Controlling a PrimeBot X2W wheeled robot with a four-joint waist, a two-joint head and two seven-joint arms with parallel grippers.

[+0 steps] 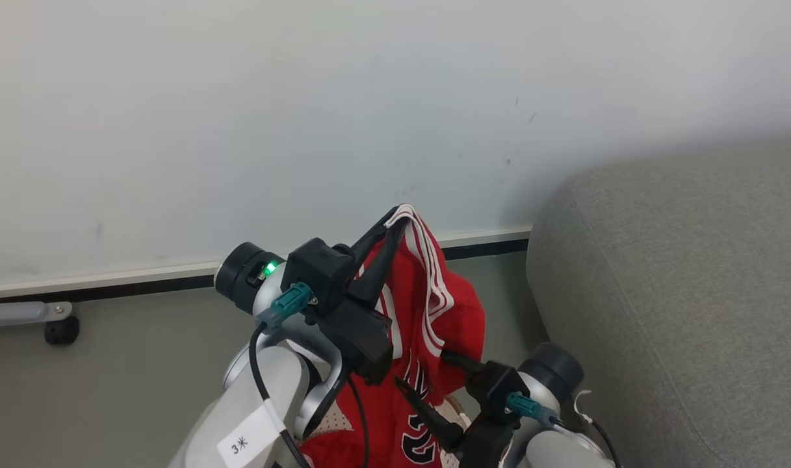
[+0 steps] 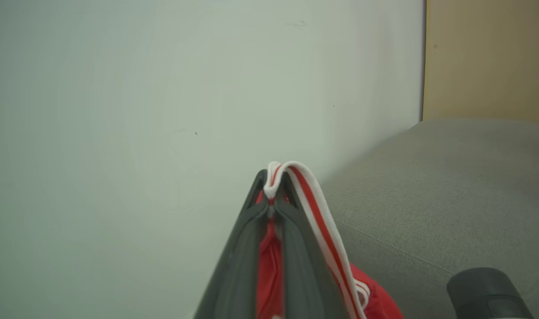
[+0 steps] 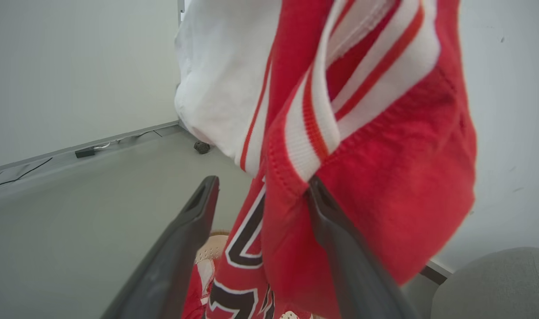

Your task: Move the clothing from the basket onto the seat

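The basket (image 3: 209, 250), low beneath the arms, has red cloth in it. The left claw (image 1: 395, 221) is pinched tight on the striped trim of the clothing (image 1: 434, 305), held high before the wall (image 1: 304, 117), just beside the seat (image 1: 681, 292). The right claw (image 1: 421, 369) gapes wide, with hanging cloth between its fingers. The left wrist view gives the nip at the tips; the right wrist view gives the white lining.
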